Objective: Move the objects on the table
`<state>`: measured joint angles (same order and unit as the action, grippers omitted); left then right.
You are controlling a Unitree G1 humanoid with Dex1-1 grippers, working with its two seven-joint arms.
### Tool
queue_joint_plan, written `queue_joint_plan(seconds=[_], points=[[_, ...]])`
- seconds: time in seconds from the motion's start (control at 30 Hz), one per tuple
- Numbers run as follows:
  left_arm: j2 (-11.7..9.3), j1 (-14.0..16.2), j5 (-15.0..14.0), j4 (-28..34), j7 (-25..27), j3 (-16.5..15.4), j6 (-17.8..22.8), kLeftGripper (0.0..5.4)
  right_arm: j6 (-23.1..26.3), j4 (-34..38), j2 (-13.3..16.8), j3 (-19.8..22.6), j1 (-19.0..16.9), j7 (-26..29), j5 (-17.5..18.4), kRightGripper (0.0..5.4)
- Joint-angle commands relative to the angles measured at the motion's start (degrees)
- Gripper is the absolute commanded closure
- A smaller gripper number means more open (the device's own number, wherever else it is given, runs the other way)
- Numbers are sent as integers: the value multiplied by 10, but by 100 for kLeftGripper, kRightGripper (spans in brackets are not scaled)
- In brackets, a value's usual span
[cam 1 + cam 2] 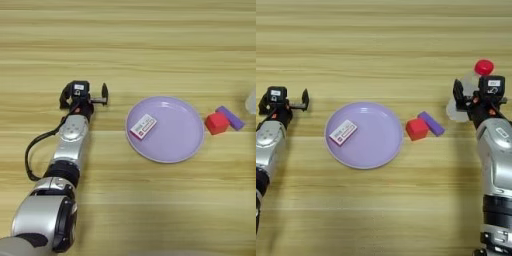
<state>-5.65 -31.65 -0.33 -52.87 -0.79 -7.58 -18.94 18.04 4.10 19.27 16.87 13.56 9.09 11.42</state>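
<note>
A small red cube (pixel 417 128) rests on the table (pixel 381 45), touching a purple block (pixel 431 123) just right of it. A clear bottle (pixel 465 102) with a red cap (pixel 484 66) stands at the right. My right gripper (pixel 481 95) is at the bottle, partly open. Its left finger (pixel 457 94) crosses the bottle's body, and I cannot tell whether it touches. My left gripper (pixel 85 95) hovers open and empty left of the plate, with one finger (pixel 105 92) pointing towards it.
A round lilac plate (pixel 376 145) lies mid-table with a small white and red card (pixel 343 132) on its left side. My left arm (pixel 70 145) runs in from the bottom left, and my right arm (pixel 498 165) comes up the right edge.
</note>
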Motion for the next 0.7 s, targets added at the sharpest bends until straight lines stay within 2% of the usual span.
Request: queue_joint_plan(seconds=[0.03,0.3,0.5,0.7], points=[[-2,-5,1,-1,-1,3,2,0,20,110,-16,-41,11,6,13,212],[0,-4,1,1,-1,4,2,0,46,188,-54,-166,-1,38,8,212],[1,-4,1,3,-3,4,2,0,51,169,-73,-231,-19,56,-2,214],[2,-3,1,4,-4,5,2,0,48,134,-86,-273,-41,68,-18,214]])
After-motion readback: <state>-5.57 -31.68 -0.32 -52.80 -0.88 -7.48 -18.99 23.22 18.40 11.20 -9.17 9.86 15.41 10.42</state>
